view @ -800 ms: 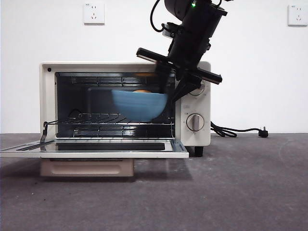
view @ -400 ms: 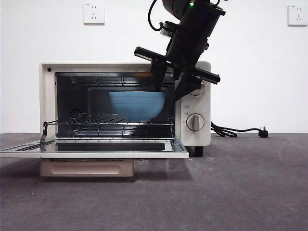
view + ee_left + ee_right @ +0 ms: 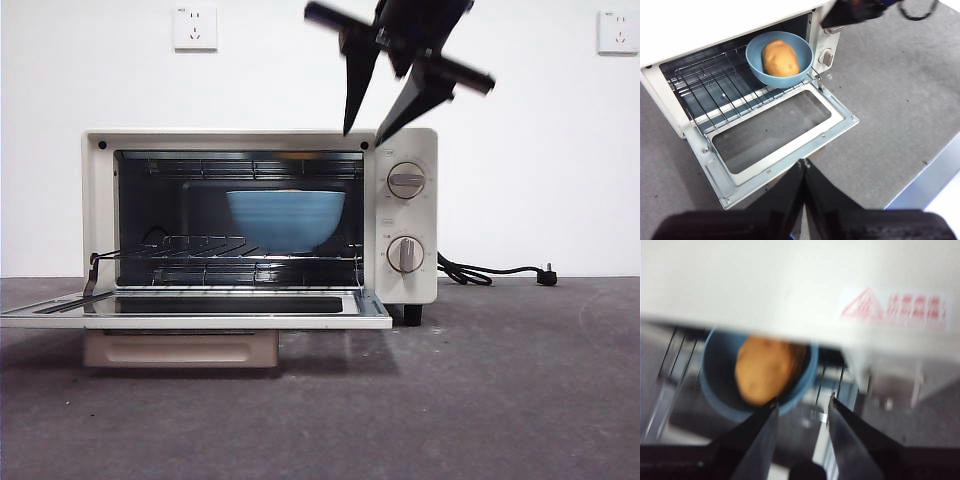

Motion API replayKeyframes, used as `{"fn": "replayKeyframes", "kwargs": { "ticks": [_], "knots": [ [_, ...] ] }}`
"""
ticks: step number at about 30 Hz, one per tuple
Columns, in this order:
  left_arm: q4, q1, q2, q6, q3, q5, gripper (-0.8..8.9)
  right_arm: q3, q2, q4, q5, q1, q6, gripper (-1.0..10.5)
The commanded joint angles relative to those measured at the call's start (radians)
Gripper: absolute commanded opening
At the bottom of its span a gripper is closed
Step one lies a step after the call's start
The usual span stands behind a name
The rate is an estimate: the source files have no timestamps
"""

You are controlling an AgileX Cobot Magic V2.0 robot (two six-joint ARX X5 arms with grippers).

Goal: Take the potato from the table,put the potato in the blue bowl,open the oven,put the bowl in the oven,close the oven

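The blue bowl (image 3: 285,220) stands on the wire rack inside the open oven (image 3: 100,200), toward the rack's right side. The potato (image 3: 780,57) lies in the bowl (image 3: 752,55), and the right wrist view shows potato (image 3: 765,372) and bowl (image 3: 715,385) blurred below the oven's top edge. My right gripper (image 3: 363,137) is open and empty, raised above the oven's top right corner; its jaws (image 3: 803,399) stand apart. My left gripper (image 3: 802,161) is shut, hovering in front of the lowered oven door (image 3: 770,135). The table (image 3: 480,400) is dark grey.
The oven door (image 3: 200,320) lies flat and juts out over the table. A black power cord with plug (image 3: 490,272) lies right of the oven. The table's edge (image 3: 930,175) runs close by on the left wrist view's side.
My right gripper let go of the bowl, pulled out of the oven and rose above its top. The bowl stays level on the rack.
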State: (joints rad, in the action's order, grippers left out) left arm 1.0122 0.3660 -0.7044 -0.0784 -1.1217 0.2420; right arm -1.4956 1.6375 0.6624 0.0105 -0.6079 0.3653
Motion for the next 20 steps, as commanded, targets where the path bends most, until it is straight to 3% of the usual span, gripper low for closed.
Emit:
{"fn": "replayKeyframes", "kwargs": {
  "ticks": [1, 6, 10, 20],
  "knots": [
    [-0.028, -0.001, -0.021, -0.005, 0.005, 0.000, -0.08, 0.000, -0.053, 0.071, -0.013, -0.017, -0.097, 1.6],
    [-0.110, -0.027, -0.067, 0.022, 0.044, 0.006, -0.08, 0.000, -0.182, 0.182, -0.013, -0.042, -0.178, 1.6],
    [-0.187, -0.082, -0.103, 0.051, 0.118, 0.068, -0.08, 0.000, -0.291, 0.238, -0.013, -0.052, -0.211, 1.6],
    [-0.419, -0.329, -0.213, 0.054, 0.324, 0.232, -0.08, 0.000, -0.543, 0.375, -0.012, -0.055, -0.262, 1.6]
  ]
}}
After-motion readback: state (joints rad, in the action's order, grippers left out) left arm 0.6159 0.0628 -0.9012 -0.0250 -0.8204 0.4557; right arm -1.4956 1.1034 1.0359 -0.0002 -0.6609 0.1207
